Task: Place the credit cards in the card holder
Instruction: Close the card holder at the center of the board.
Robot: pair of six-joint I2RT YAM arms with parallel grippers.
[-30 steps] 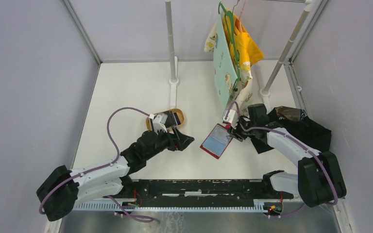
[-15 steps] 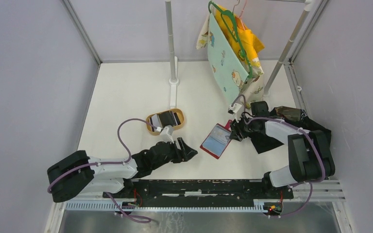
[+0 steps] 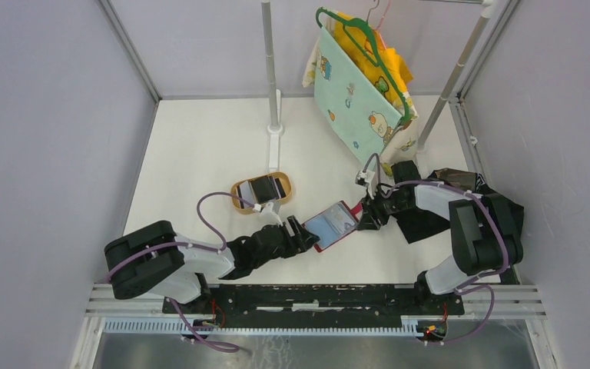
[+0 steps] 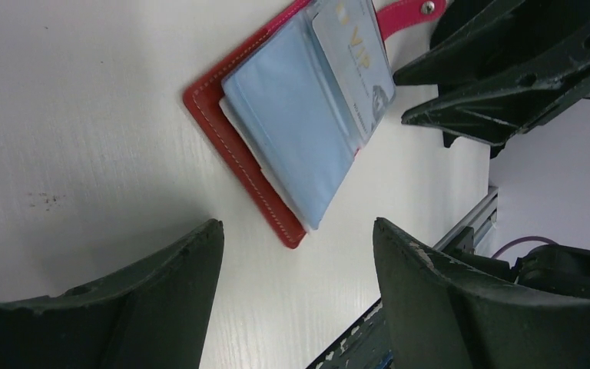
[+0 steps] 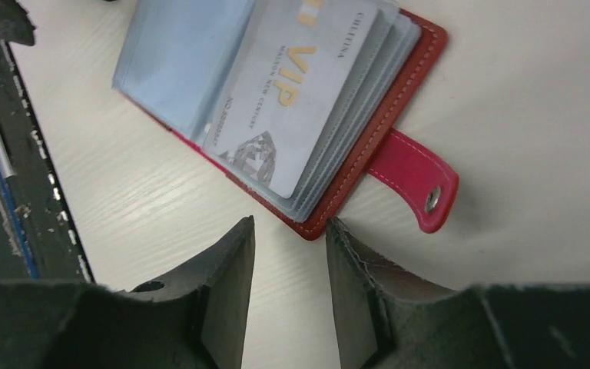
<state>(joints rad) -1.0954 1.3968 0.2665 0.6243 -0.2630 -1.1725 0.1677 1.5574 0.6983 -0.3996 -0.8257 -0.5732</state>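
Red card holder [image 3: 333, 226] lies open on the table [image 3: 200, 146], blue lining up, snap tab toward the right arm. One pale credit card [image 5: 292, 108] marked VIP sits in a clear sleeve. Other credit cards [image 3: 263, 187] lie in the tan tray [image 3: 236, 192], well apart from the holder. The left end effector [image 4: 298, 231] stands wide apart and empty, just beside the holder's corner. The right end effector [image 5: 288, 227] is narrowly apart and empty, at the tab edge.

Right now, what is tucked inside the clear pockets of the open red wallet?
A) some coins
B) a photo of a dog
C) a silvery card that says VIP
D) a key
C: a silvery card with gold VIP letters sits in a clear sleeve of the open red wallet.
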